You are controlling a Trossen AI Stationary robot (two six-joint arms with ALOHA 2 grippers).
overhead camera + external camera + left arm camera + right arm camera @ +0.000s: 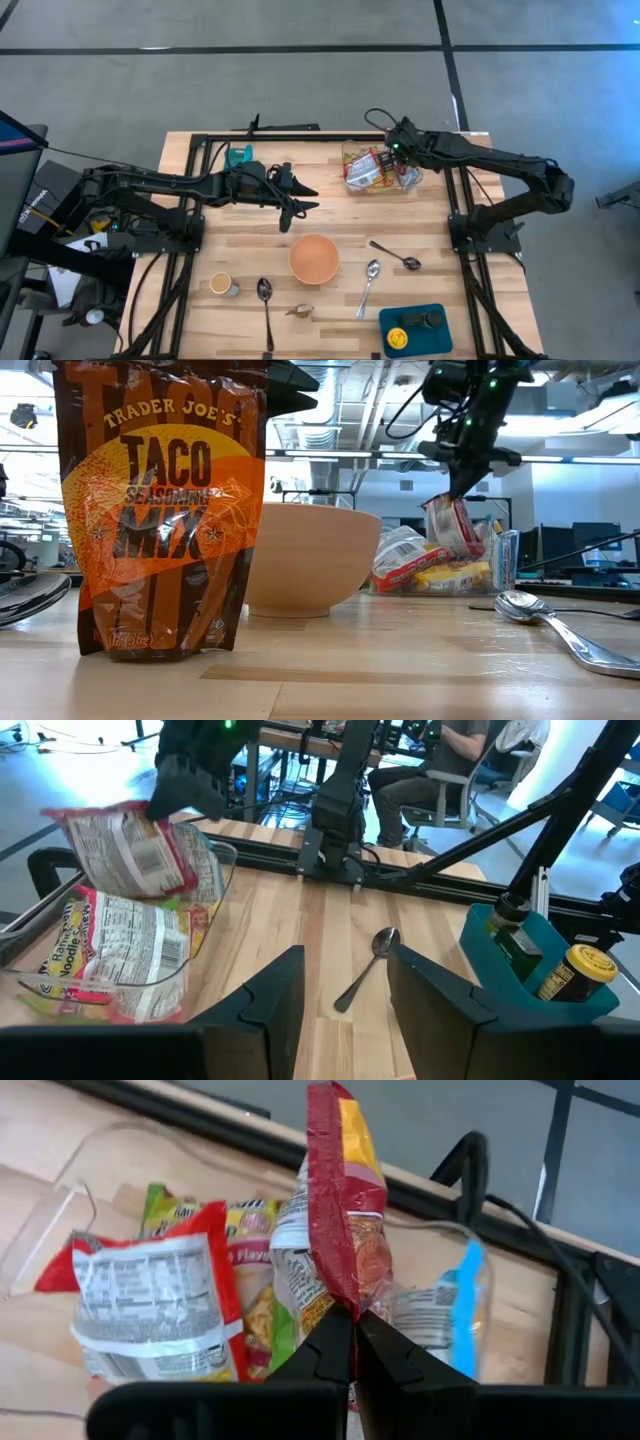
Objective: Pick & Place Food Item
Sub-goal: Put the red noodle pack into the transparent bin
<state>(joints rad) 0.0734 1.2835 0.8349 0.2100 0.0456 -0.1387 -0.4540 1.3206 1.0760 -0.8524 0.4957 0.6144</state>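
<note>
At the table's one o'clock, the right gripper (pixel 352 1342) pinches a red snack packet (pixel 340 1210) above the clear container (pixel 412 180). The left gripper (pixel 345 1005) hangs spread near eleven o'clock of the bowl (pixel 314 259).

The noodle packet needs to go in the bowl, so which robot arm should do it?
The right one. Its jaws are already shut on the noodle packet, lifted above the clear container. The left gripper hangs open and empty beside the bowl.

High: straight down over the whole table (pixel 250 240).
Low: table-level, close behind a taco bag (pixel 165 510).
Wrists: each looks past its own pincer.
Shared: bowl (pixel 314 258), noodle packets (pixel 110 945).
</note>
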